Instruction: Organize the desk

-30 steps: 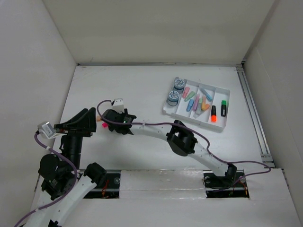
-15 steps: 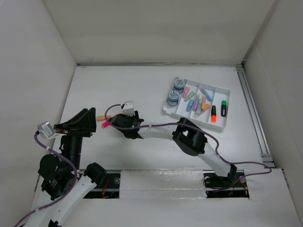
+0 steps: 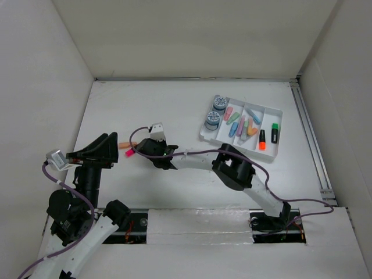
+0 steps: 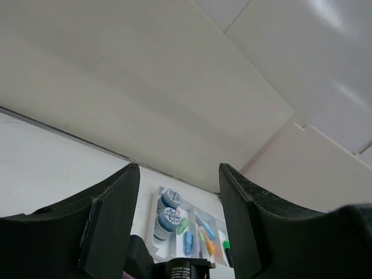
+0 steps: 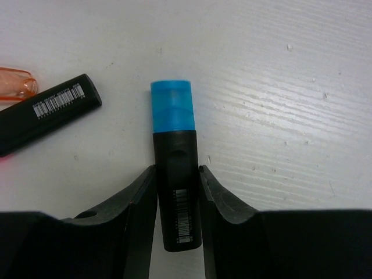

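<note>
Large flat matte white counter (image 3: 145, 104) is seen spread under and all around a small white compartmented plastic tray (image 3: 238, 149), bounded by white walls. In the tray's left compartment two round blue-grey lidded jars are stacked one nearer than the other; in the middle compartments several pastel highlighters (image 3: 239, 124) are laid; in the right compartment an orange-capped black marker (image 3: 262, 139) and a green-capped black marker (image 3: 274, 132) are laid side by side. Right pincer (image 5: 177, 171) is held low on the counter well to the left of the tray, clenched on a black-bodied highlighter with a blue cap (image 5: 172, 107); both fingers are pressed against the body's sides, cap pointed away from the wrist, marker flat on the counter. Just beyond it, further left of the tray, a second black marker with a barcode label (image 5: 49, 110) is laid at a slant, not touched by the fingers; its pink-red end is seen only in the overhead view. An orange translucent marker is laid just beside that marker; contact between them cannot be told. Left pincer (image 4: 178, 174) is raised off the counter, furthest left of the tray, released, fingers spread, nothing held between them, pointed toward the tray.
</note>
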Tool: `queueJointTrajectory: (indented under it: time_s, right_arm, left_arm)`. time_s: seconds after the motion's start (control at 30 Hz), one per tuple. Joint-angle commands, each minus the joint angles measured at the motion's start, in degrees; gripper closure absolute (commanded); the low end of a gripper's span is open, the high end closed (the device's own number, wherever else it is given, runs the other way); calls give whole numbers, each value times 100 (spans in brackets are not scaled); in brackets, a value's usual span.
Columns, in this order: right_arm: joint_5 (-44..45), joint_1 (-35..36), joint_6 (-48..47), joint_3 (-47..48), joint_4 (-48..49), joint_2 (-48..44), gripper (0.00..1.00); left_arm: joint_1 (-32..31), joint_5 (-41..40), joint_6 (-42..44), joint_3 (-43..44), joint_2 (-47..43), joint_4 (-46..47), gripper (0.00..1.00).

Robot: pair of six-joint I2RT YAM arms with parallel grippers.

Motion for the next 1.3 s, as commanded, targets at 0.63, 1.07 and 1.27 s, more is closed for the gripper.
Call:
queueJointTrajectory:
  time_s: [0.63, 1.07, 1.27]
  right_arm:
    - [-1779, -4470, 2114, -6595, 2023, -7009, 93]
    - [-4296, -7626, 2079, -7221, 2674, -6818, 80]
    - [-4517, -7743, 2061, -7088, 2701, -6747, 39]
  left_arm:
    - [30, 100, -13, 0, 66, 236, 47]
    - [30, 117, 5, 26, 136, 245, 47]
    - [30, 117, 14, 17, 136, 236, 47]
